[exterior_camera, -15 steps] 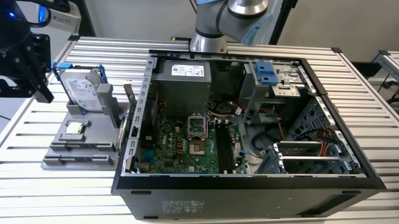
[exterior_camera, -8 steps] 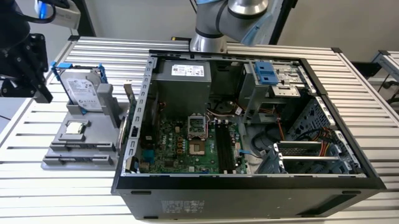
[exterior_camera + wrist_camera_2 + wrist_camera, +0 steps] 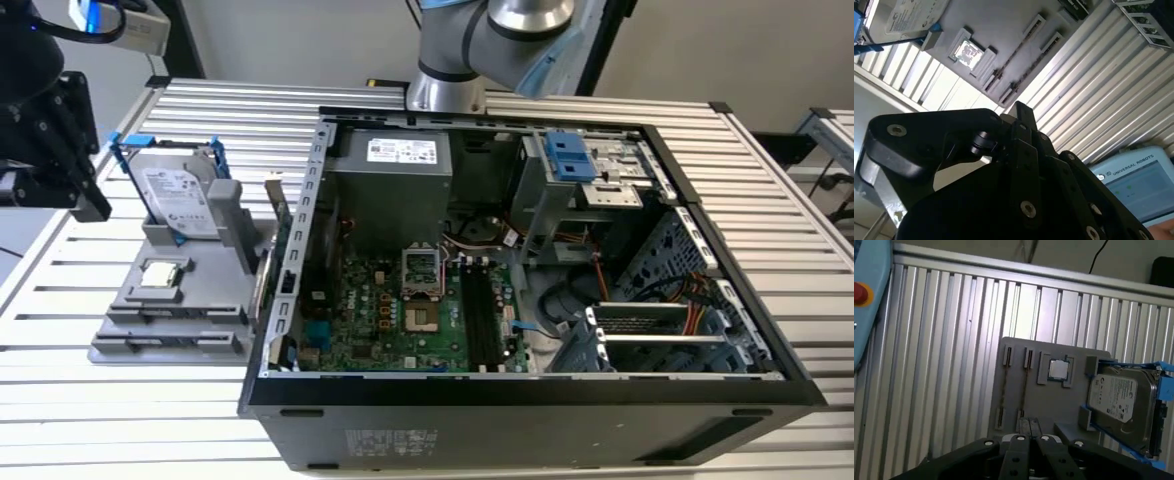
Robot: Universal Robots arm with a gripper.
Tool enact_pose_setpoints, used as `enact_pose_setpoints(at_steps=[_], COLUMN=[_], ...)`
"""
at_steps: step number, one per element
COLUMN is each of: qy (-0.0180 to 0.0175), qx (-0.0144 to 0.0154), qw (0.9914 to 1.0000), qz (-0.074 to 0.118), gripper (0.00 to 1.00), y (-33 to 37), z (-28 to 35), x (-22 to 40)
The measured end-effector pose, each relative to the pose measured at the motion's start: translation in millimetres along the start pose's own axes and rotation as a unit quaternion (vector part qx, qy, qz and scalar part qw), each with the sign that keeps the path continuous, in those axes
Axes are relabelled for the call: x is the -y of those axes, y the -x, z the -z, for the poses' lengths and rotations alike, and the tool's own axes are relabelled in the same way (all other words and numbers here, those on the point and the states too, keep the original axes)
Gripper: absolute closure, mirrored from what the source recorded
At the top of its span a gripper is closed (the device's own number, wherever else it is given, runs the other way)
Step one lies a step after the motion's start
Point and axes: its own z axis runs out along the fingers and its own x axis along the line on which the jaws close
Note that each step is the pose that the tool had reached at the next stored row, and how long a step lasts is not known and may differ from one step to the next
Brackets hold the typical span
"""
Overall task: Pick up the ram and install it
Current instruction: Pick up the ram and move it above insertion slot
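Pincer [image 3: 1029, 424] hangs at the exterior view's left, above the slatted bench [image 3: 107, 420] and short of the grey fixture [image 3: 120, 350]. In both wrist views its fingers are clenched together with nothing seen between them.

On the fixture, a hard drive [image 3: 174, 195] stands in a blue frame at the far end and a processor chip [image 3: 160, 272] lies mid-plate. Two narrow holders are at the near end. In the first wrist view, the ram [image 3: 1024, 387] appears as a thin dark line set on edge in one of these holders. The other holder also looks filled.

Further right stands the open computer case [image 3: 534, 410], with long black motherboard slots [image 3: 483, 315] beside the processor socket. No strip is seated in them.

Handling assessment: the ram is judged light, stiff and thin, with fragile chips and contacts. Best hold is across its two flat faces at the exposed upper edge, near mid-length, with light pressure and clear of the contact edge.
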Motion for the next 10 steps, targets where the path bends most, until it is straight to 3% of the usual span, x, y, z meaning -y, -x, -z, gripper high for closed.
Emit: enact_pose_setpoints(at_steps=[6, 10], qy=[-0.0041, -0.0046], qx=[0.0008, 0.0010], qw=[0.99960, 0.99945], qz=[-0.028, -0.033], gripper=[1.00, 1.00], y=[0.0, 0.0], z=[-0.2, -0.3], x=[0.0, 0.0])
